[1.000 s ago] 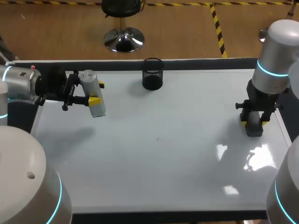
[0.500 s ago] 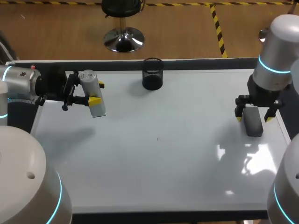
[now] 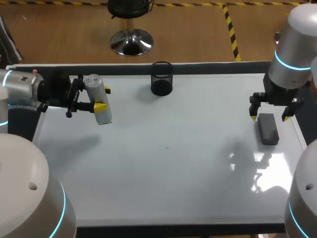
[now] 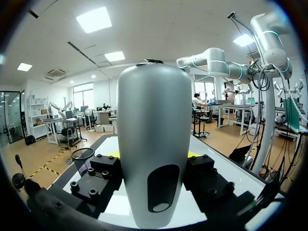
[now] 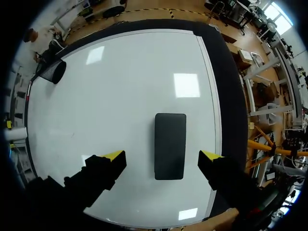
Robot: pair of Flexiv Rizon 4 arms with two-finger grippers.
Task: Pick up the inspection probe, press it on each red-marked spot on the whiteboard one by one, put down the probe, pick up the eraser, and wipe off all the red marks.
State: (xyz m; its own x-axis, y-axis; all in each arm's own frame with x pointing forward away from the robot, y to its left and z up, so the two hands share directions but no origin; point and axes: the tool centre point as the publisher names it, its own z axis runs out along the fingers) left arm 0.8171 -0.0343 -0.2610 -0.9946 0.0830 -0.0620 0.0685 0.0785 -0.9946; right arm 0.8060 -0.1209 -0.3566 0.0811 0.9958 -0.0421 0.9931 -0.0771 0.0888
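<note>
The grey-white inspection probe [image 3: 97, 100] is held above the whiteboard's far left part, with my left gripper [image 3: 101, 98] shut on it; in the left wrist view the probe [image 4: 154, 144] fills the middle between the black jaw blocks. The dark eraser [image 3: 268, 129] lies flat on the whiteboard [image 3: 168, 163] near its right edge. My right gripper [image 3: 270, 116] hovers just above the eraser's far end, open and empty. From the right wrist the eraser [image 5: 170, 145] lies on the board below the wide-apart yellow fingertips [image 5: 114, 155]. No red marks are visible on the board.
A black mesh cup [image 3: 161, 78] stands at the board's far edge, centre. A tiny dark speck [image 3: 167, 147] sits mid-board. The board's dark frame [image 3: 303, 139] runs close beside the eraser on the right.
My right gripper opened, let go of the eraser and rose off it; the eraser stays flat on the board. The left arm and probe have not moved.
</note>
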